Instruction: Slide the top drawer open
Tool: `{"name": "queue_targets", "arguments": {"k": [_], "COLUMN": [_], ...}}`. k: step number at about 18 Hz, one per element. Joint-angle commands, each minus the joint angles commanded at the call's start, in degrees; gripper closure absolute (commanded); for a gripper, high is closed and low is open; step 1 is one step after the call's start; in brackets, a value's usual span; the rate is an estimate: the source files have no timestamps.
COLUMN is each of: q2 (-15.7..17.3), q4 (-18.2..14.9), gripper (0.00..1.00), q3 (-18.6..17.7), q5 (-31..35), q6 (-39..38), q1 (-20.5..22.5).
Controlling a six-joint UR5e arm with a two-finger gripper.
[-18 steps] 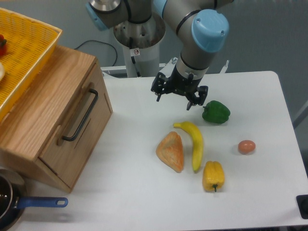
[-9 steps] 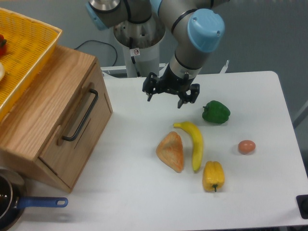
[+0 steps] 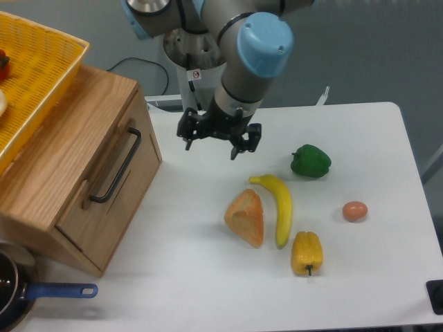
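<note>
The top drawer (image 3: 109, 192) is a light oak panel set flush in the wooden cabinet at the left, with a long black bar handle (image 3: 116, 166) running along its front. It sits closed. My gripper (image 3: 210, 147) hangs above the white table to the right of the cabinet, a short gap from the handle's upper end. Its dark fingers (image 3: 234, 152) point downward and stand apart, with nothing between them.
A yellow basket (image 3: 38, 76) rests on the cabinet top. On the table lie a bread piece (image 3: 246, 217), a banana (image 3: 278, 205), a green pepper (image 3: 311, 160), a yellow pepper (image 3: 307, 252) and an egg (image 3: 354, 211). A blue-handled pan (image 3: 28, 293) sits at the front left.
The gripper has travelled left across the table, from beside the green pepper toward the cabinet. The drawer and the food have not moved.
</note>
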Motion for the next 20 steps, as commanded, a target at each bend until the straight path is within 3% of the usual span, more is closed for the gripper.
{"name": "queue_targets", "arguments": {"k": [10,20], "q2": [-0.8,-2.0], "q4": [2.4,2.2], "gripper": [0.00,0.00], "q3": [1.3,1.2], "q5": [0.1,-2.4], "q6": [0.4,-2.0], "q1": [-4.5,-6.6]}}
